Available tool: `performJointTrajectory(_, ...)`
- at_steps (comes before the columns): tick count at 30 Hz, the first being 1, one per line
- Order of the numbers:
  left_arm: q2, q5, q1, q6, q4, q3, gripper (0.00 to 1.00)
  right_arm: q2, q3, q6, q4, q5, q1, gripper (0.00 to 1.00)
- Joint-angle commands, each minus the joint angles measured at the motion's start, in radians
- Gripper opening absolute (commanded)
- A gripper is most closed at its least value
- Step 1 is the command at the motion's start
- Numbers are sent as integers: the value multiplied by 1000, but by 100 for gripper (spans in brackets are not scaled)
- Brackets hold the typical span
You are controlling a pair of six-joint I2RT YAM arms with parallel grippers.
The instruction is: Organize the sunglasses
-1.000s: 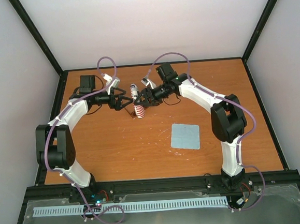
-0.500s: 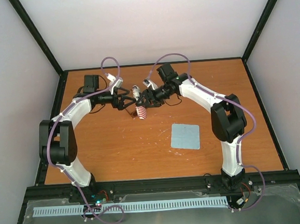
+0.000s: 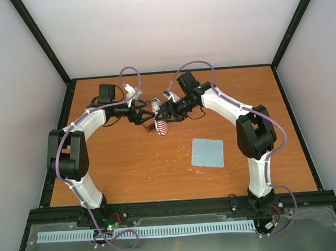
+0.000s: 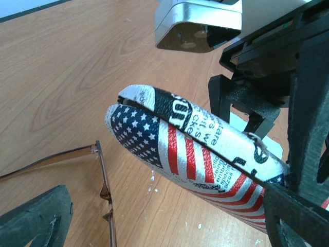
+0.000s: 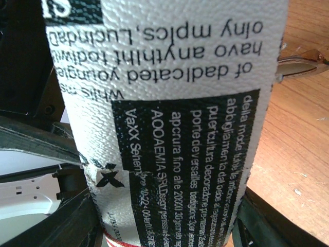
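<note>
We see the right gripper (image 5: 164,226) clamped on the flag-patterned case (image 3: 163,126), its jaws pressed to either side of the case's printed white shell; in the right wrist view the case fills nearly the whole frame, with a black block of white lettering facing the camera. In the left wrist view the case is tilted, its starred and striped half below and its lettered half above; the two halves meet along a thin dark seam.

The left gripper (image 3: 140,114) faces the case from the side opposite the right gripper. Its jaws stand wide apart and grip nothing that we can make out, one dark padded finger (image 4: 36,218) showing low at the left of its own view.

The sunglasses (image 4: 105,193) sit just beside the case, below its starred end in the left wrist view and close to that padded finger; the thin brown frame runs downward and one slim temple arm stretches away from the case. We cannot tell whether the frame touches the finger, nor whether it rests on the worktop (image 3: 130,163). A sliver of the glasses also shows past the case's edge in the right wrist view.

A light blue cloth (image 3: 207,153) lies flat on the worktop, well apart from the case, nearer the arm bases and towards the right arm's side.
</note>
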Motion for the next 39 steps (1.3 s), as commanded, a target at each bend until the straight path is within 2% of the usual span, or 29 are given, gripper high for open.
performJointTrajectory(1, 71, -201, -18, 103, -51, 3, 99, -130, 61, -13, 129, -249, 23, 28)
performJointTrajectory(11, 116, -212, -18, 113, -50, 48, 99, -198, 0, 15, 161, -283, -1, 27)
performJointTrajectory(13, 124, -214, -19, 112, -53, 62, 99, -204, -10, 8, 136, -239, -6, 27)
performJointTrajectory(16, 120, -227, -17, 108, -72, 80, 100, -180, -12, -19, 12, -87, -36, 26)
performJointTrajectory(20, 88, -230, -3, 107, -97, 79, 99, -122, -19, -37, -112, 97, -98, 25)
performJointTrajectory(26, 43, -238, 40, 101, -125, 89, 100, 23, -10, -38, -201, 233, -206, 23)
performJointTrajectory(29, 23, -247, 61, 98, -133, 94, 99, 90, -1, -44, -192, 237, -252, 24)
performJointTrajectory(35, 1, -258, 90, 95, -143, 102, 100, 254, 107, -110, -220, 152, -313, 27)
performJointTrajectory(39, -3, -267, 94, 92, -142, 110, 100, 338, 170, -162, -281, 146, -340, 35)
